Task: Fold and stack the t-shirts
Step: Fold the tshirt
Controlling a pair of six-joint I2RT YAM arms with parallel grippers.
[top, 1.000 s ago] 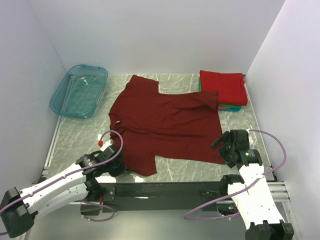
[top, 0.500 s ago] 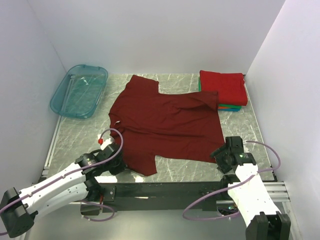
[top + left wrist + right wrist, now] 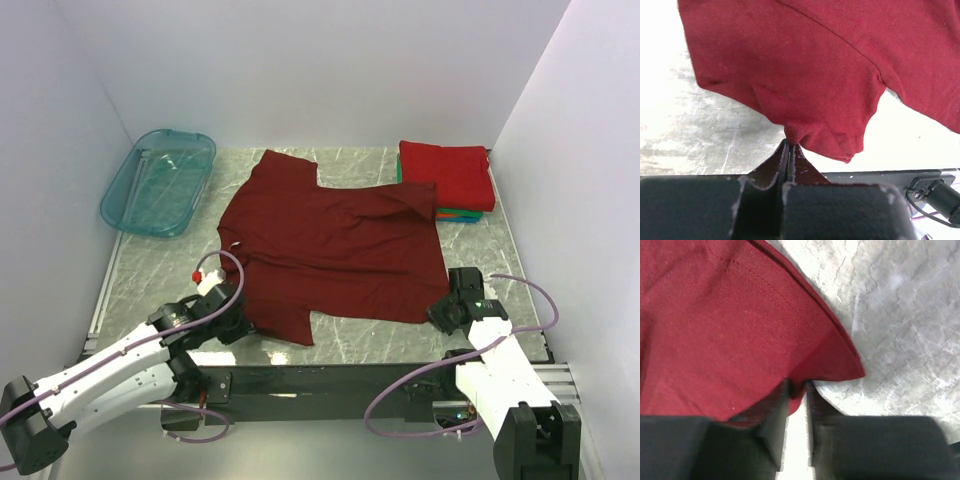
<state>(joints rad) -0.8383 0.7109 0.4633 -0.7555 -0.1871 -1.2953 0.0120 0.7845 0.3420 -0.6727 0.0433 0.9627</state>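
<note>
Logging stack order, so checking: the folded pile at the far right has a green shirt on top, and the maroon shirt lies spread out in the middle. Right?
Not quite: the folded pile has a bright red shirt on top, not green; green only peeks out lower down, as the top external view shows. The maroon shirt does lie spread out in the middle.
</note>
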